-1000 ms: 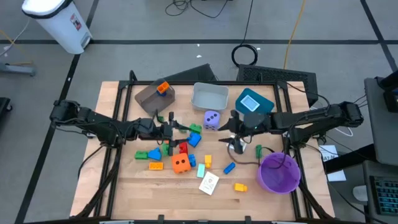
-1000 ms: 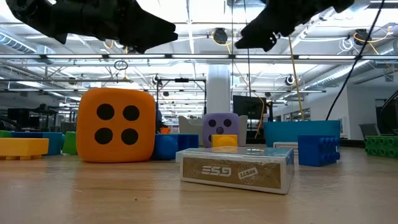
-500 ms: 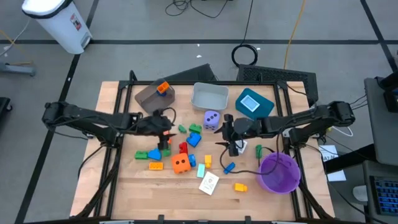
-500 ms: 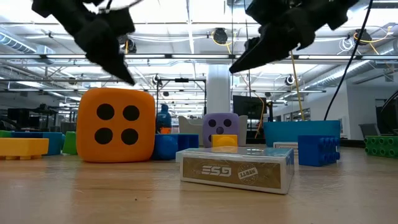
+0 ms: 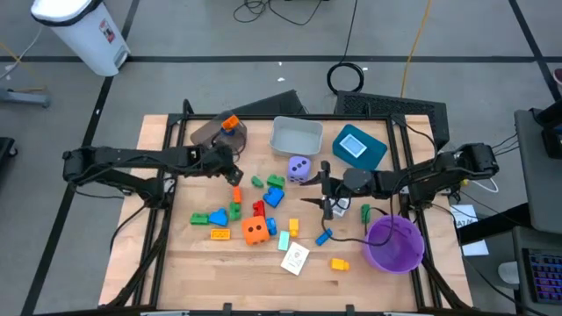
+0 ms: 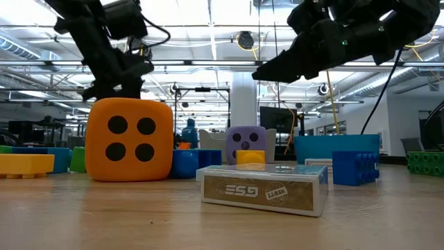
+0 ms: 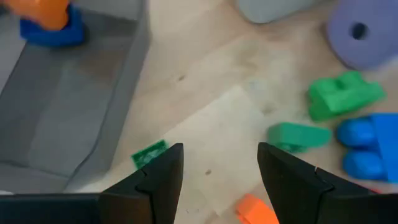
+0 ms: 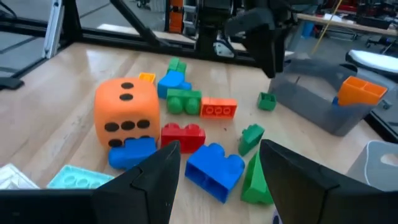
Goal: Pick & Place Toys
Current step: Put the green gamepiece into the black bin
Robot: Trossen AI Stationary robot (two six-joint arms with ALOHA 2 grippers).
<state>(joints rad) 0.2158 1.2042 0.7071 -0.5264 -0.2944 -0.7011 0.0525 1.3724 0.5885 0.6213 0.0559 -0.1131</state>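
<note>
The toys lie scattered over the middle of the table: an orange die point(image 5: 255, 231), a purple die point(image 5: 299, 168), a white-blue card point(image 5: 295, 258) and several small coloured blocks such as a red one point(image 8: 183, 134) and a blue one point(image 8: 214, 165). My left gripper point(image 5: 234, 174) hangs open above bare wood, tipped down beside the brown-grey bin point(image 5: 215, 133). A small green block point(image 7: 149, 152) lies just past its finger. My right gripper point(image 5: 316, 197) stands open and nearly level, right of the toys and above the table, pointing at them point(image 8: 221, 152). Neither gripper holds anything.
An orange block point(image 5: 230, 123) sits in the brown-grey bin. A grey bin point(image 5: 295, 136) and a teal bin point(image 5: 358, 146) stand along the far side, and a purple bowl point(image 5: 393, 243) at the near right. Loose yellow point(image 5: 339, 263) and blue point(image 5: 323, 236) blocks lie before the bowl.
My left gripper has swung toward the table's far edge and the brown-grey bin, tipping from nearly level to pointing steeply down and rolling about its own line. My right gripper has sunk toward the table and levelled out. The toys lie as before.
</note>
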